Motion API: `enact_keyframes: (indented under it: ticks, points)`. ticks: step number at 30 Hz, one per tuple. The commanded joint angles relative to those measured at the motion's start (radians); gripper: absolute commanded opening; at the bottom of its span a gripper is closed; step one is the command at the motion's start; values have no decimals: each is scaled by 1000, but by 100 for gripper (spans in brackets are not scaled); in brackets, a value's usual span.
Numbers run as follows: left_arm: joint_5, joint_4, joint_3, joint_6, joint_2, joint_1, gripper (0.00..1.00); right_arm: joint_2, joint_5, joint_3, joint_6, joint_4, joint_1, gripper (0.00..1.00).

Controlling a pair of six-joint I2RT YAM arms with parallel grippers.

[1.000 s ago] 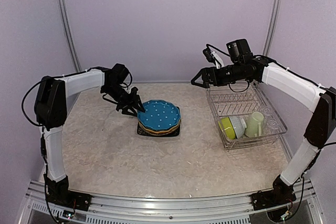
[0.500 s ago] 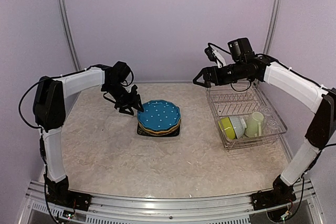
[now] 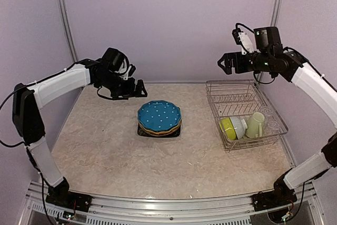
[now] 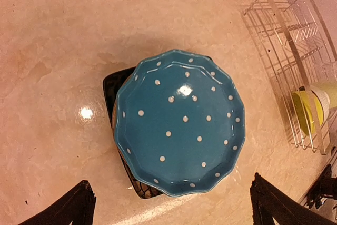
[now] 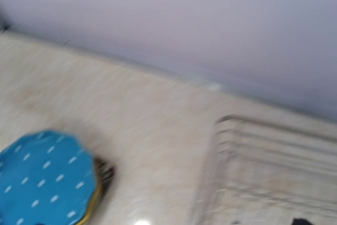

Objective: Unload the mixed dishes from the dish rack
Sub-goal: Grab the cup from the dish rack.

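The blue white-dotted plate point(image 3: 159, 115) tops a stack at mid-table, over an orange plate point(image 3: 169, 130) and a black square plate point(image 3: 142, 131). My left gripper point(image 3: 138, 89) hovers behind and left of the stack, open and empty. Its fingers point(image 4: 79, 206) frame the blue plate point(image 4: 179, 122) from above. The silver dish rack point(image 3: 211, 100) stands on the right. It holds a lime bowl point(image 3: 227, 128), a white bowl point(image 3: 239, 125), a pale green mug point(image 3: 256, 124) and clear glasses point(image 3: 271, 125). My right gripper point(image 3: 224, 62) hangs open, high above the rack's far left corner.
The rack's upright plate prongs point(image 3: 234, 98) at its far end hold nothing. Lilac walls enclose the table at the back and both sides. The right wrist view is motion-blurred, showing the blue plate point(image 5: 45, 177) and the rack point(image 5: 263, 151).
My left gripper opened, let go of the blue plate's left rim and drew up and back. The right arm swung up and to the right.
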Motion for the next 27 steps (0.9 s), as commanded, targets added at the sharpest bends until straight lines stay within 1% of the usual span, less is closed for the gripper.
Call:
enact_keyframes:
  ticks: [1,5,7,11,13,16,21,24,27]
  points:
    - [-69,190,-103,14,-141,2,99,-121,194,-58,-13,-3,-20,99]
    - [-132,280,-158,-55,-214,5,99,-162,173,-66,26,-100,-50,99]
    - [-151,262,-155,-96,-226,20,99,-156,150,-60,47,-180,-67,99]
    - [-49,231,-147,-137,-220,61,99,-140,75,-83,92,-333,-112,97]
    - [-38,244,-165,-140,-230,65,99,-159,40,-125,114,-384,-125,96]
    - [-54,257,-185,-146,-250,65,99,-215,27,-212,154,-444,-138,95]
    - [-46,247,-190,-150,-247,65,99,-284,-5,-339,202,-530,-178,87]
    - [-30,258,-192,-162,-235,65,99,-302,-15,-426,212,-522,-205,80]
    - [0,263,-179,-163,-216,63,99,-292,-59,-487,212,-496,-235,72]
